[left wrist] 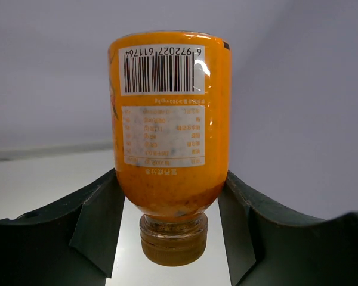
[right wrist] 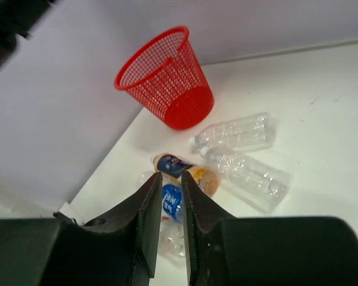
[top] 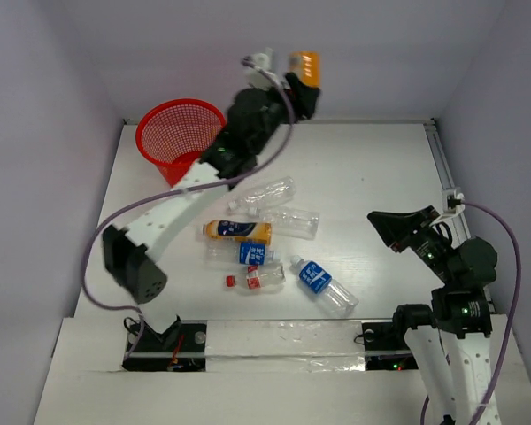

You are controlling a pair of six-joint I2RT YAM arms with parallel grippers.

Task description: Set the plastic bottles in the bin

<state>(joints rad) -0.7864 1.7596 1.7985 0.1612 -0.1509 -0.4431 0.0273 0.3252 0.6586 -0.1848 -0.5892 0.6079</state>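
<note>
Upper left, the bin stands on the table. Just right of it, top centre, the left gripper is up in the air, jaws pinching an orange bottle by the shoulders, cap toward the wrist camera. It's beside the bin, not over it. Mid-frame, six bottles lie in a loose cluster: two clear, one orange, blue and red labels. Far right, the right gripper hangs above the table, jaws a narrow gap apart, nothing between them.
</note>
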